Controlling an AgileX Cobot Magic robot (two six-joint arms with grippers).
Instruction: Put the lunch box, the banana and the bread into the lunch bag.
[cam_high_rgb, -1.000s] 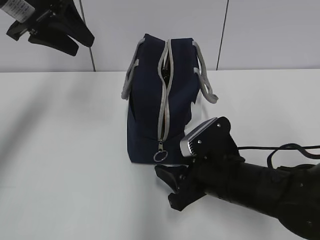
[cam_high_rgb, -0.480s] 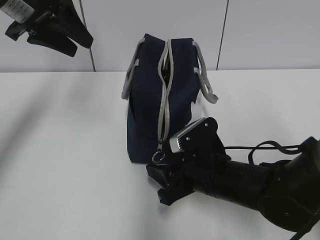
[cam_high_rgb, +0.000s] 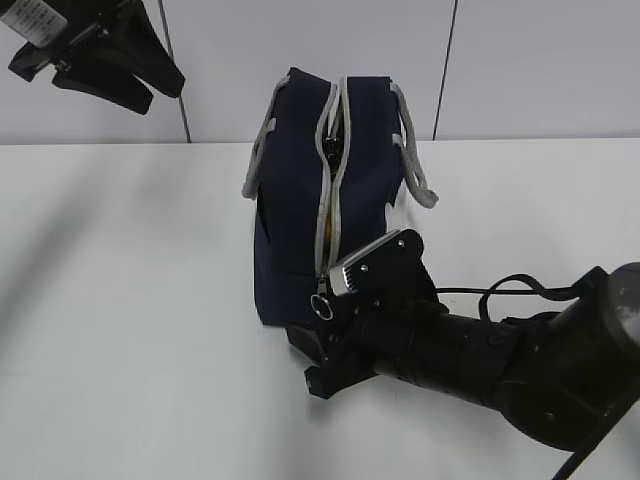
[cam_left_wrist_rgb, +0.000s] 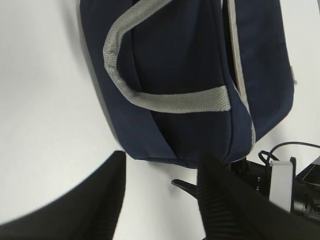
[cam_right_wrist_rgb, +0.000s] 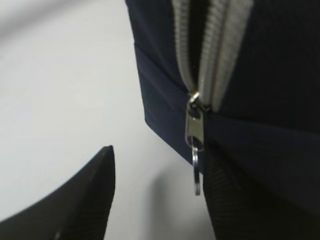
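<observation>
The lunch bag (cam_high_rgb: 295, 215) stands upright on the white table, navy with grey handles. Its grey zipper (cam_high_rgb: 328, 190) runs down the near end and gapes above the slider; a thin yellow sliver shows in the gap. The ring pull (cam_high_rgb: 321, 307) hangs at the bottom. My right gripper (cam_high_rgb: 306, 360) is open and low at that end. In the right wrist view the ring pull (cam_right_wrist_rgb: 196, 172) hangs between the jaws of my right gripper (cam_right_wrist_rgb: 160, 197), close to the right finger (cam_right_wrist_rgb: 240, 200). My left gripper (cam_high_rgb: 165, 97) is open and empty, high at the back left. The left wrist view looks down on the bag (cam_left_wrist_rgb: 185, 60). The lunch box, banana and bread are out of view.
A white wall with dark vertical seams (cam_high_rgb: 445, 70) stands behind the table (cam_high_rgb: 120, 300). The right arm's black body and cable (cam_high_rgb: 520, 290) lie across the table's front right. The right arm (cam_left_wrist_rgb: 280, 182) shows below the bag in the left wrist view.
My right gripper has moved left and closer to the bag's near end, bringing its jaws around the ring pull. The left gripper has barely moved.
</observation>
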